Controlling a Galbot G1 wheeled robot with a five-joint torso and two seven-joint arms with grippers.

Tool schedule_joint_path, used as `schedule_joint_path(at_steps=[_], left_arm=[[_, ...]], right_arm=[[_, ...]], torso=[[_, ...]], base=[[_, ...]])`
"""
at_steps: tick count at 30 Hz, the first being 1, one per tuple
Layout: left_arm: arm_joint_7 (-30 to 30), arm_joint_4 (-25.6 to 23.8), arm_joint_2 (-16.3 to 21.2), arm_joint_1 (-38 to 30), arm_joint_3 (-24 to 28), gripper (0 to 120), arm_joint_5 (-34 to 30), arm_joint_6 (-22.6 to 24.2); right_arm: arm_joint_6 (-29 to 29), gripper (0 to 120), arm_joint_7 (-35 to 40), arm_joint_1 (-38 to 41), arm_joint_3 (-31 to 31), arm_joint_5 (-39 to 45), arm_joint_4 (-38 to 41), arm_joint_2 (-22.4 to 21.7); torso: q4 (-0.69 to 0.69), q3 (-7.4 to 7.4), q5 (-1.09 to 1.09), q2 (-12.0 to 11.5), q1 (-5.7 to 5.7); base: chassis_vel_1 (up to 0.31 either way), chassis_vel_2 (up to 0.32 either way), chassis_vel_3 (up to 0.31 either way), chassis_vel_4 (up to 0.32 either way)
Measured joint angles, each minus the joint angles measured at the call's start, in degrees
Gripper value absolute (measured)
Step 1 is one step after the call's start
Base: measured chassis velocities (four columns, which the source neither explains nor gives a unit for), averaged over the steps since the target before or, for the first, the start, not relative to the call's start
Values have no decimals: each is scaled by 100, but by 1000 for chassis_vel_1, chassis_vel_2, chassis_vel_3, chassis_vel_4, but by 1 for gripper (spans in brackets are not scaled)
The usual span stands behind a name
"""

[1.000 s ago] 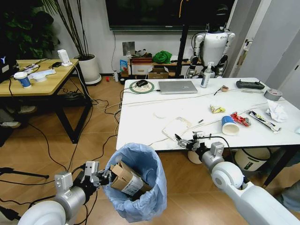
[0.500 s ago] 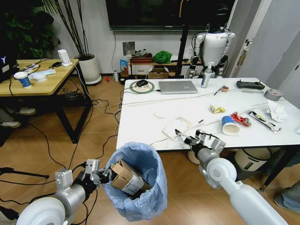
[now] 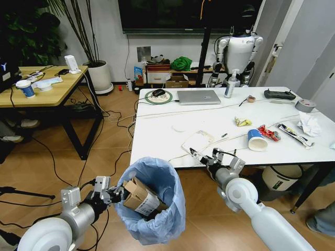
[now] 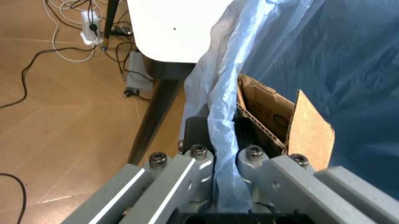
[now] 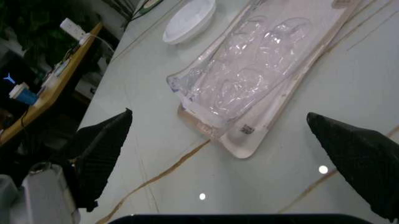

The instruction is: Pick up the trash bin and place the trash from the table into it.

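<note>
The trash bin (image 3: 153, 205), lined with a baggy light-blue bag, hangs just in front of the table (image 3: 157, 130). My left gripper (image 3: 113, 195) is shut on the bin's rim and liner (image 4: 262, 56). A brown cardboard packet (image 3: 139, 198) lies inside the bin. My right gripper (image 3: 205, 153) stands open at the table's front edge, right beside a clear plastic packet on a card (image 5: 249, 93). Its black fingertips (image 5: 100, 149) straddle the near end of that packet without touching it. A blue-white paper cup (image 3: 256, 140), red wrapper (image 3: 269, 133), yellow wrapper (image 3: 242, 122) and white tissue (image 3: 309, 124) lie farther right.
A silver laptop (image 3: 198, 97), a spray bottle (image 3: 230, 86), a grey tape roll (image 3: 304, 105) and thin cables sit on the table's far half. A wood-topped desk (image 3: 36, 89) stands to the left. Cables trail over the floor. A white round lid (image 5: 190, 21) lies beyond the packet.
My right gripper has shifted slightly left along the table's front edge, closer to the clear packet. The left gripper and the bin have stayed put.
</note>
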Motion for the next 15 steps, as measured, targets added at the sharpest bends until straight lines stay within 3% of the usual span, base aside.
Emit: schedule_joint_path(at_steps=[15], left_arm=[[-3, 29, -9, 2, -42, 0, -14, -5]], right_arm=[[2, 100, -109, 420, -343, 61, -355, 279]], torso=[[0, 0, 0, 0, 0]], base=[[0, 0, 0, 0]])
